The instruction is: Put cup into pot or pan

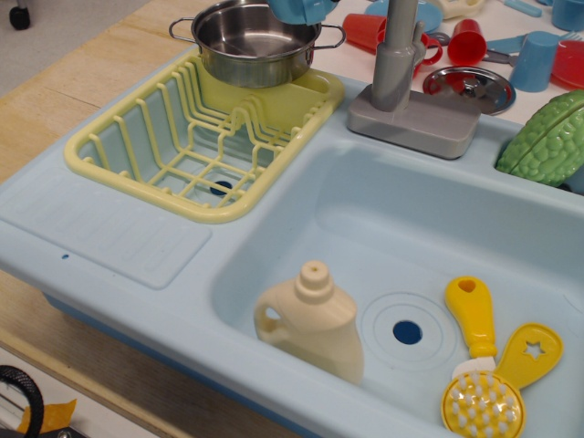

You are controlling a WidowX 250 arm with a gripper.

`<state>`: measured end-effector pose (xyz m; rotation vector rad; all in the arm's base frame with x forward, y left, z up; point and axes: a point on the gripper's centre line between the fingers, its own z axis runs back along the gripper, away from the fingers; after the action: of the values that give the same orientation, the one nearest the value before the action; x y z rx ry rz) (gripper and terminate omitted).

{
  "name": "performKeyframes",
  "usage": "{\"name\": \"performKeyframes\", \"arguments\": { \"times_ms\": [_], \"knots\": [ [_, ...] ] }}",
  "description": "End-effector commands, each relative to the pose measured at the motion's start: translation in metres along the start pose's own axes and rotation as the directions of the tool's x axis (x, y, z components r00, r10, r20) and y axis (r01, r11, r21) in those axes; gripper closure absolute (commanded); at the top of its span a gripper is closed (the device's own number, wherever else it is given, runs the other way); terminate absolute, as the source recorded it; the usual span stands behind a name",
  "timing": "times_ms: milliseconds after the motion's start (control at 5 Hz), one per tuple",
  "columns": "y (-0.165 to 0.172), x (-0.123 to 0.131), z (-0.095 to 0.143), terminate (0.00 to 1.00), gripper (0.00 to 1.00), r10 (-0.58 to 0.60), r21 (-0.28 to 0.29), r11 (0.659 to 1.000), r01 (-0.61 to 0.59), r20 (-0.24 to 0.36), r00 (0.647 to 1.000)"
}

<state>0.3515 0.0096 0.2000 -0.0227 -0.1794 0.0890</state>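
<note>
The shiny steel pot [255, 41] with two wire loop handles stands at the back of the yellow dish rack [164, 137]. Only the bottom of the medium-blue cup [301, 8] and part of its handle show, at the top edge of the picture. It hangs above the pot's right rim. The rest of the cup is cut off by the frame. The gripper is out of view above the top edge, so I cannot see what holds the cup.
A grey faucet [399, 55] stands right of the pot. Behind it are red cups [465, 41], a flat steel lid [470, 87] and a light blue tumbler [535, 59]. A green toy [547, 141] sits far right. In the sink basin [365, 219] lie a cream bottle [315, 319] and yellow utensils [479, 365].
</note>
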Motion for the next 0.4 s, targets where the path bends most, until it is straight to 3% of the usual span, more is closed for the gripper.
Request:
{"name": "performKeyframes", "arguments": {
  "times_ms": [0,200],
  "knots": [
    [0.0432,0.0151,-0.0025,0.00,1.00,0.089,-0.013,0.996,-0.089,0.034,0.995],
    [0.0526,0.0064,-0.0008,0.00,1.00,0.114,0.000,0.993,-0.115,0.038,0.993]
  ]
}}
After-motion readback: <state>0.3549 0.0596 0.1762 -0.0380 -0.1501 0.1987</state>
